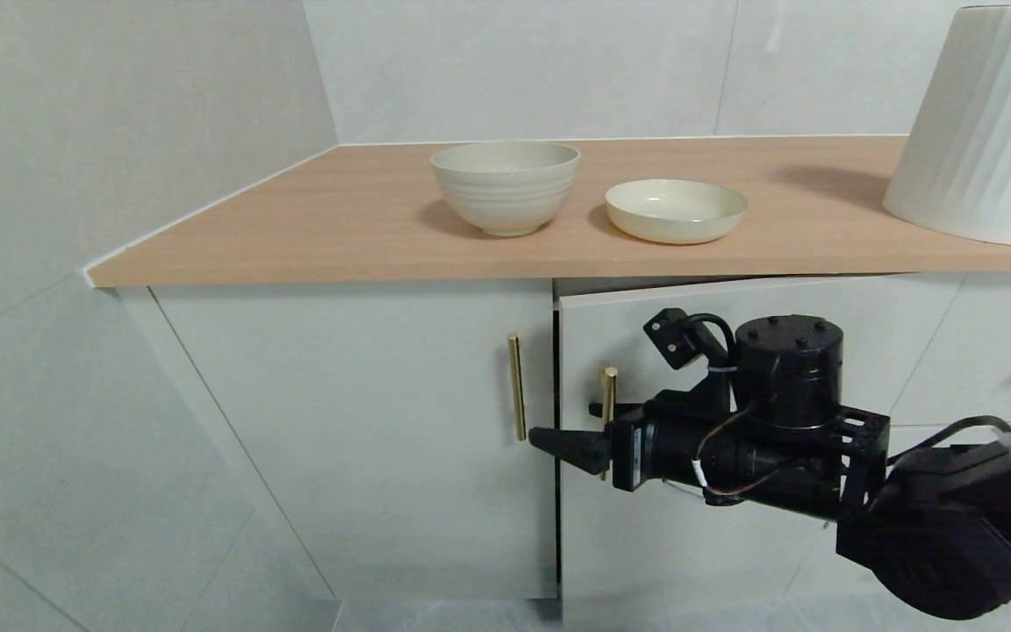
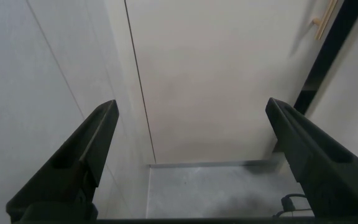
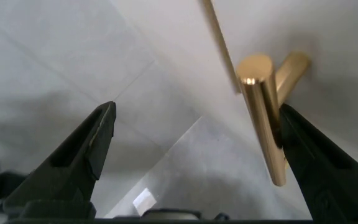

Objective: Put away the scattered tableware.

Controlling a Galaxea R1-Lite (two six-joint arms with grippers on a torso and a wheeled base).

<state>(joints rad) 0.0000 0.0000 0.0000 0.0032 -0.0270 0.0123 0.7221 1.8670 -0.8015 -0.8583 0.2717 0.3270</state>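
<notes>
The bowl [image 1: 505,186] and shallow dish [image 1: 676,209] sit just beside each other mid-countertop [image 1: 339,237] — well above the right gripper [image 1: 572,430], its fingers spread with the ajar cabinet door's brass handle [image 3: 263,118] between them. The left gripper [image 2: 191,155] is spread too — holding nothing.

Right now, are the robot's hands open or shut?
Left gripper: open, empty.
Right gripper: open around the gold handle, not gripping it.

Matte black right arm [image 1: 909,500], cylindrical wrist housing [image 1: 788,369] with top screws, looping thin cables, white ties, wedge-tipped end effector [image 1: 562,443]
</notes>
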